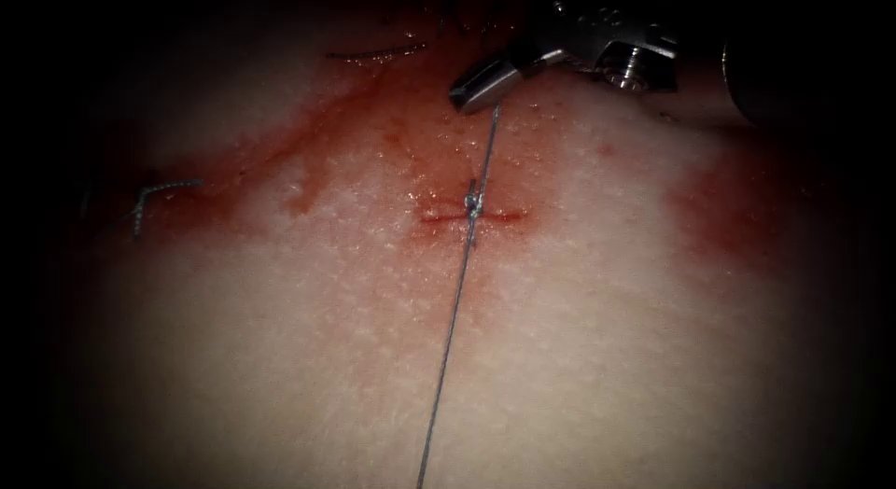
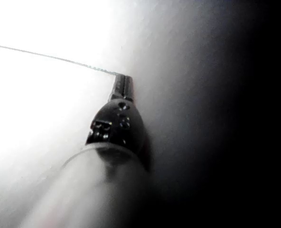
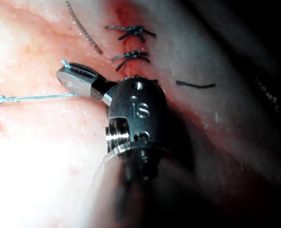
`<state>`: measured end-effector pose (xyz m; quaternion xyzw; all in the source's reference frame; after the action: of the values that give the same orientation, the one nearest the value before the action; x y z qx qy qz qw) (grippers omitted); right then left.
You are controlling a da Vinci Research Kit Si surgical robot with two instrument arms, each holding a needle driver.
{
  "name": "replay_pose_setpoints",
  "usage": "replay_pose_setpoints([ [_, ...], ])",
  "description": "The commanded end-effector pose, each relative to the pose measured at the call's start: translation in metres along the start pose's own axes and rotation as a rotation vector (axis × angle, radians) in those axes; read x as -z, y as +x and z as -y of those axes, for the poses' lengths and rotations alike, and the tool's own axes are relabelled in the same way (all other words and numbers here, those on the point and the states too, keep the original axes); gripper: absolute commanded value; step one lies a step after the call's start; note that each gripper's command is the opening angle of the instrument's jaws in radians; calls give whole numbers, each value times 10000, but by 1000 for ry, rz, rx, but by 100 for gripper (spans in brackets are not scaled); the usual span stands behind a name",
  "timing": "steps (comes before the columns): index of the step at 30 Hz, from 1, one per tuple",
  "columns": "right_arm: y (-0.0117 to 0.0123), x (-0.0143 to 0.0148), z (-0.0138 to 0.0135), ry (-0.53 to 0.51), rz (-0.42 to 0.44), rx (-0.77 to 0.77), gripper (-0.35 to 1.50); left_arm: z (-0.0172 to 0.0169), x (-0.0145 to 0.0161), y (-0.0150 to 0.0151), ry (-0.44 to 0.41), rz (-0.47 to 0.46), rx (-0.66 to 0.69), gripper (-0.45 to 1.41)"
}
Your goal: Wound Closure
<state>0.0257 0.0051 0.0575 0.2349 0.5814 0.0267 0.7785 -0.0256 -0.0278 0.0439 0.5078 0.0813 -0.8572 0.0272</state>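
Thread (image 1: 455, 312) is gripped at its far end by the closed jaws of the right tool (image 1: 476, 92), whose wrist housing is stamped "is" in the right wrist view; its shaft is angled in from the tissue's (image 1: 607, 358) far right edge. From there the strand is drawn taut across a knot (image 1: 474, 202) on the cut (image 1: 471, 216) toward the near edge. Its other end is clamped by the left tool (image 2: 123, 81). Cut ends of thread (image 1: 373, 52) lie near the far edge
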Motion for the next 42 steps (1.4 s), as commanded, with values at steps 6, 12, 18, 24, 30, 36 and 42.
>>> replay_pose_setpoints([
  [6, -11, -6, -17, -64, 24, 11, -35, -18, -23, -8, -32, -8, 1, -45],
  [12, -15, -2, -25, -103, 47, 17, -35, -23, -26, -10, -54, -12, 7, -45],
  [18, -19, -2, -27, -106, 51, 13, -35, -31, -17, -3, -86, -21, -10, -45],
  [24, -17, -3, -14, -75, 41, 14, -35, -27, -1, 3, -76, -10, -6, -45],
  [30, -8, -10, 19, -24, -8, 15, -35, -21, 3, 2, -88, -40, -8, -45],
  [36, 9, -4, 20, -23, -20, -5, -35, -30, 14, -8, -281, -162, -68, -45],
  [42, 14, 11, 2, -93, 2, -1, -35, -43, 10, -16, -389, -185, -88, -45],
])
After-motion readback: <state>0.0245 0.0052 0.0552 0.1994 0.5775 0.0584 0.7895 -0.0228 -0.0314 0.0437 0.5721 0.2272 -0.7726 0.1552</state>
